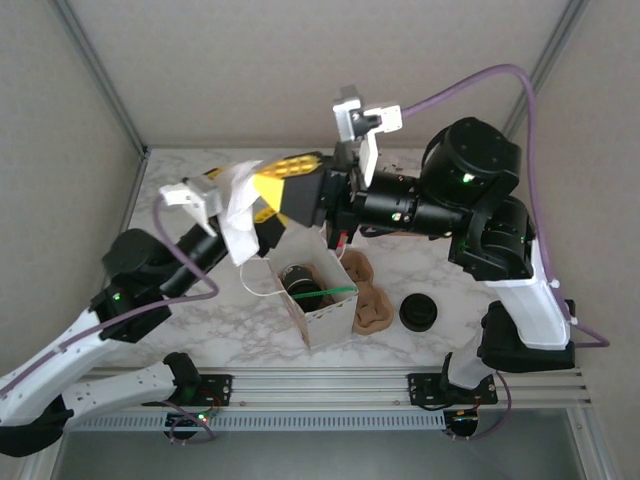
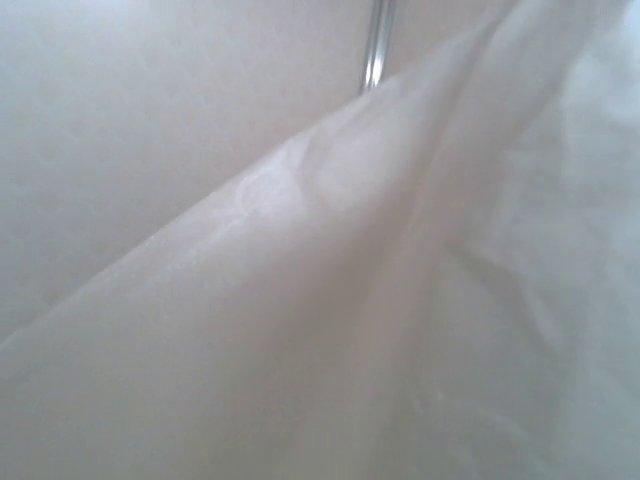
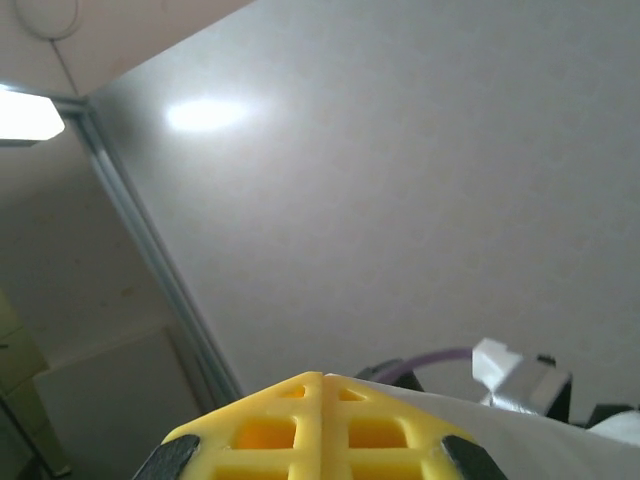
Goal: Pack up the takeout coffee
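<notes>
The white paper bag (image 1: 328,322) stands open on the table (image 1: 215,312). Above the bag's left rim, a white paper sheet (image 1: 238,205) covers the left tool (image 1: 218,200), which is wide open. Beside it, the right tool (image 3: 322,385) has its yellow fingertips pressed together. The lidded coffee (image 1: 300,283) sits inside the bag.

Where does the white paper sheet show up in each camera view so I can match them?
Top external: the white paper sheet hangs left of centre, above the open paper bag.
Left wrist: it covers the lower right, close to the lens.
Right wrist: a strip at the bottom right.
Shared landmark: the right gripper, yellow jaws shut, beside the sheet in top and right wrist views.
</notes>
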`<control>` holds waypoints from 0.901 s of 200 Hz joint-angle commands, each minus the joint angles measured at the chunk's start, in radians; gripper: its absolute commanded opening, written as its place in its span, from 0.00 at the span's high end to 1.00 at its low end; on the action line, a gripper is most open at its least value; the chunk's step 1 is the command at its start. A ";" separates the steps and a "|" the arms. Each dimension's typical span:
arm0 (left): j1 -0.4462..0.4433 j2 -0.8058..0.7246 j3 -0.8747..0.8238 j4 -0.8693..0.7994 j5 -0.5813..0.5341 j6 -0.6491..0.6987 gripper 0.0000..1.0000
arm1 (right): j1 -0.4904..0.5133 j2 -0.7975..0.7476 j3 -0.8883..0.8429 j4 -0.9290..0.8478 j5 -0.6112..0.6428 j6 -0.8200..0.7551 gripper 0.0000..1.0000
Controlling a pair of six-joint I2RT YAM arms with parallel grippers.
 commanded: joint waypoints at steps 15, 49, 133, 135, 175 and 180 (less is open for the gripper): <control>0.004 -0.091 -0.012 -0.052 -0.069 -0.042 0.00 | 0.107 0.069 0.079 0.030 0.082 -0.078 1.00; 0.004 -0.100 -0.014 -0.083 -0.069 -0.050 0.01 | 0.134 0.079 0.077 -0.011 0.215 -0.109 1.00; 0.003 0.072 0.068 -0.105 0.092 -0.045 0.05 | 0.134 -0.053 -0.214 -0.028 0.602 -0.224 1.00; 0.003 0.076 0.071 -0.104 0.095 -0.045 0.06 | 0.134 -0.055 -0.217 -0.031 0.609 -0.227 1.00; 0.003 0.138 0.102 -0.100 0.151 -0.067 0.08 | 0.134 -0.097 -0.297 -0.083 0.748 -0.247 1.00; 0.004 0.140 0.103 -0.105 0.148 -0.072 0.09 | 0.134 -0.108 -0.318 -0.085 0.763 -0.243 1.00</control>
